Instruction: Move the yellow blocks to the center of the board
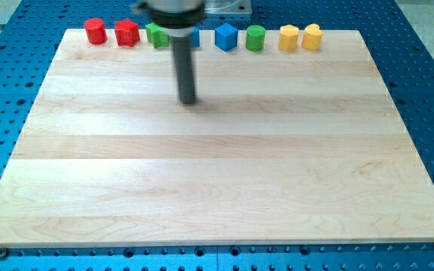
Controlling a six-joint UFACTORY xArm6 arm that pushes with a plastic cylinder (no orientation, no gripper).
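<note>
Two yellow blocks stand side by side at the view's top right edge of the board: a yellow hexagonal block point(288, 38) and a yellow heart-shaped block point(312, 37). My tip point(189, 102) rests on the wooden board point(217, 173), left of centre near the top, well to the left of and below both yellow blocks, touching no block.
Along the top edge, left to right: a red cylinder point(94, 31), a red star point(127, 32), a green block point(155, 34) partly behind the rod, a blue block point(196, 38) mostly hidden by the rod, a blue cube point(226, 37), a green cylinder point(255, 37).
</note>
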